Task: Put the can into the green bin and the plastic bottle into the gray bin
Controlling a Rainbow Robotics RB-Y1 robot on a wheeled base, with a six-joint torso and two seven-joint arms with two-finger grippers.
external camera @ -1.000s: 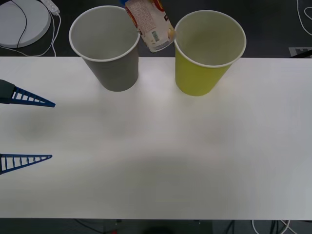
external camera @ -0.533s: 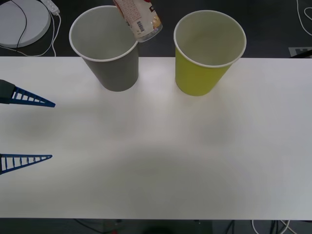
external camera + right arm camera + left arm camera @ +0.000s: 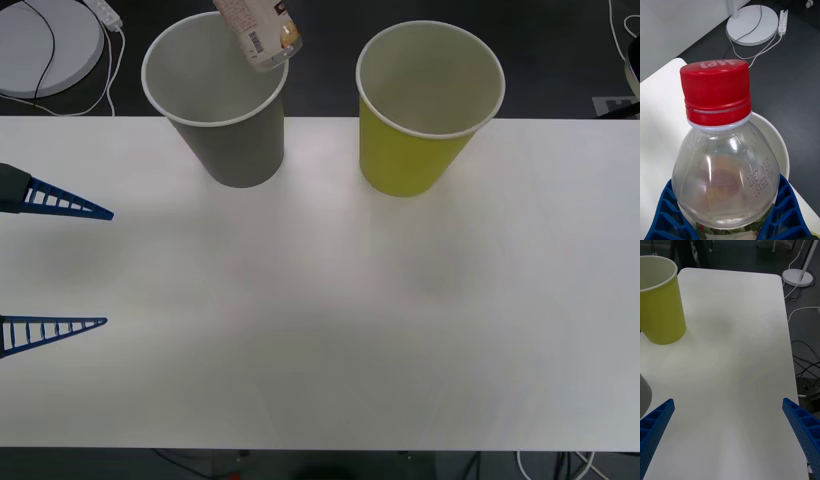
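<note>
The gray bin [image 3: 228, 140] and the green bin [image 3: 418, 150] stand upright side by side at the table's far edge. The plastic bottle [image 3: 258, 30] hangs tilted in the air over the far right part of the gray bin's rim. In the right wrist view my right gripper [image 3: 724, 223] is shut on the plastic bottle [image 3: 726, 176], whose red cap [image 3: 715, 90] points away; the gray bin's white rim [image 3: 780, 150] shows behind it. My left gripper [image 3: 55, 265] waits open and holds nothing at the table's left edge; the green bin [image 3: 660, 307] stands well beyond it. The can is out of view.
A white round lamp base [image 3: 45, 40] with a cable and a power strip lies on the dark floor behind the table's left corner. More cables [image 3: 801, 348] run on the floor beside the table. The white tabletop [image 3: 320, 320] stretches in front of the bins.
The plastic bottle has travelled left, from the gap between the two bins to above the gray bin's rim. My left gripper has stayed still.
</note>
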